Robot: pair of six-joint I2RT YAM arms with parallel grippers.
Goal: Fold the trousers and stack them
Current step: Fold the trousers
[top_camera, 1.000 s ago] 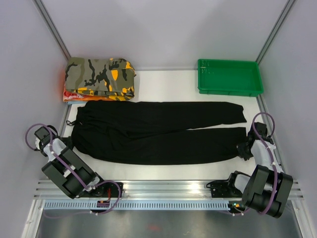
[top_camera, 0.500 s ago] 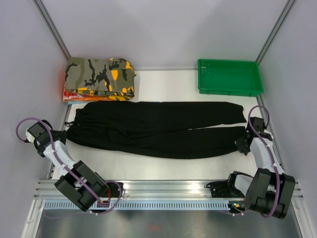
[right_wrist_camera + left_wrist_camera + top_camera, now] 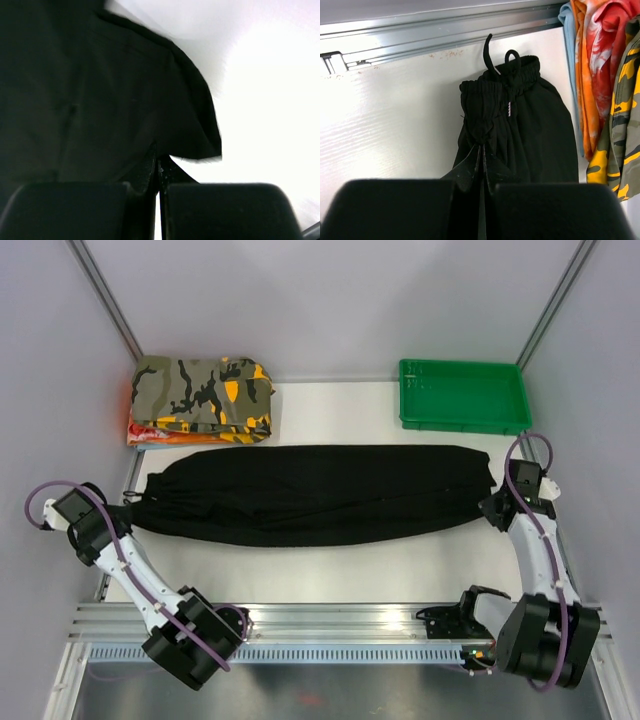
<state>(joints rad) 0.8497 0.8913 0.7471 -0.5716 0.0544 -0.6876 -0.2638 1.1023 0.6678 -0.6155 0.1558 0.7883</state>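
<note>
The black trousers (image 3: 315, 495) lie lengthwise across the table, waistband at the left, cuffs at the right, the near leg lifted over the far leg. My left gripper (image 3: 130, 502) is shut on the waistband; in the left wrist view its closed jaws pinch bunched waistband fabric (image 3: 482, 112) with the drawstring (image 3: 487, 50) beyond. My right gripper (image 3: 492, 508) is shut on the cuff end; in the right wrist view the closed jaws grip the black cuff (image 3: 150, 110).
A folded camouflage garment (image 3: 203, 392) lies on an orange and red folded pile (image 3: 145, 432) at the back left, also in the left wrist view (image 3: 615, 85). A green tray (image 3: 463, 395) stands at the back right. Metal rail (image 3: 330, 625) runs along the near edge.
Both grippers have carried the near leg's edge away from me, toward the far leg. The two separate legs now overlap as one band, and both arms reach further back.
</note>
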